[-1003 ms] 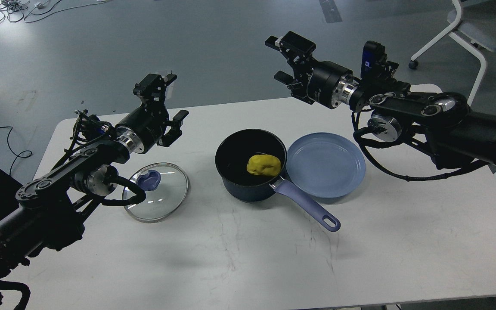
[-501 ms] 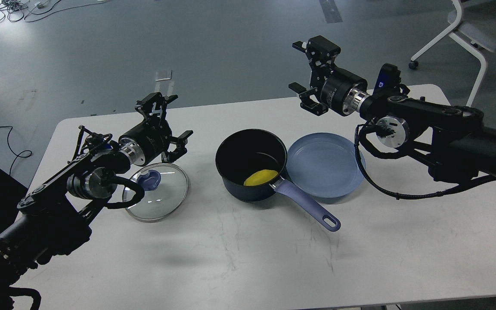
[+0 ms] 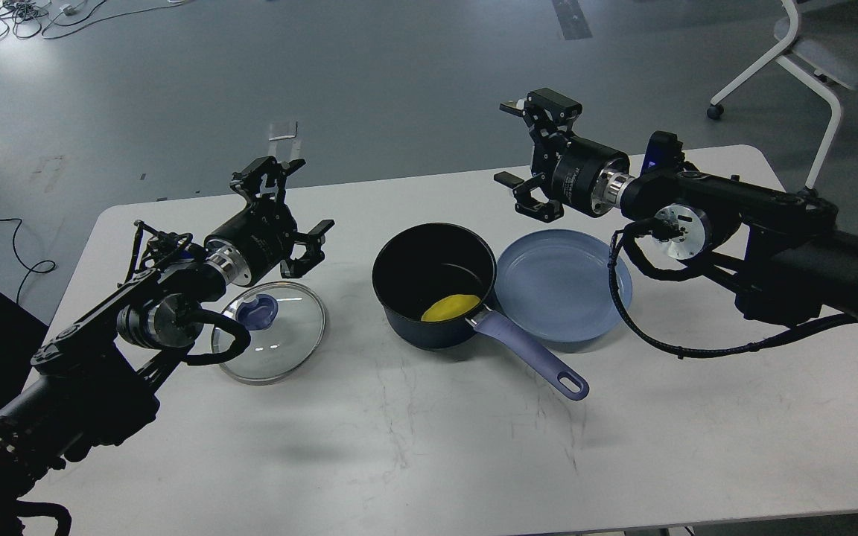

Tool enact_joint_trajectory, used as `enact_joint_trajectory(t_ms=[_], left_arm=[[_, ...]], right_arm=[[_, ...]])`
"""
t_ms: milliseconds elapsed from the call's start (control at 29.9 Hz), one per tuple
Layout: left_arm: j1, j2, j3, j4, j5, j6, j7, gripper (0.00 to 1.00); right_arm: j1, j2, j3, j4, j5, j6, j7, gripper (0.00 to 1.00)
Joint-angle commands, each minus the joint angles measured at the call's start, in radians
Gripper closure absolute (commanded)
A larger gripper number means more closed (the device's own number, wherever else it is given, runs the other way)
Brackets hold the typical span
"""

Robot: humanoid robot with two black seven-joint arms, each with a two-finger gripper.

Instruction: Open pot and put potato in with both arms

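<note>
Seen from the robot's head, looking down on a white table (image 3: 414,447). At centre stood a dark pot (image 3: 429,286) with no lid on, its lilac handle (image 3: 529,357) pointing toward the near right. Inside the pot, against the near wall by the handle, lay the yellow potato (image 3: 450,306). Touching the pot's right side sat a pale blue plate (image 3: 563,286), with nothing on it. To the pot's left, apart from it, lay the glass lid (image 3: 271,331) flat on the table, its blue knob (image 3: 259,309) facing up. Above and just behind the lid hung the left pincer (image 3: 291,197), fingers spread and released, gripping nothing. Off to the right, raised above the table's far edge behind the plate, hung the right pincer (image 3: 511,145), likewise released with fingers wide apart and nothing between them. Beyond the table lay grey floor, with a white chair (image 3: 809,45) at upper right.
</note>
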Motion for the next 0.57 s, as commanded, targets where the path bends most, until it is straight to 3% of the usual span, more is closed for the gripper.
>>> enact_joint_trajectory(t_ms=[0,535], left_arm=[[0.001,0.000,-0.002,0.000,-0.002,0.001,-0.002,0.02],[-0.013,0.012,-0.017,0.000,0.000,-0.010,-0.019,0.02]], right_arm=[[-0.002,-0.006,0.018,0.004,0.000,0.008,0.000,0.00],[-0.023,-0.042,0.024,0.009,0.000,0.014,-0.002,0.00]])
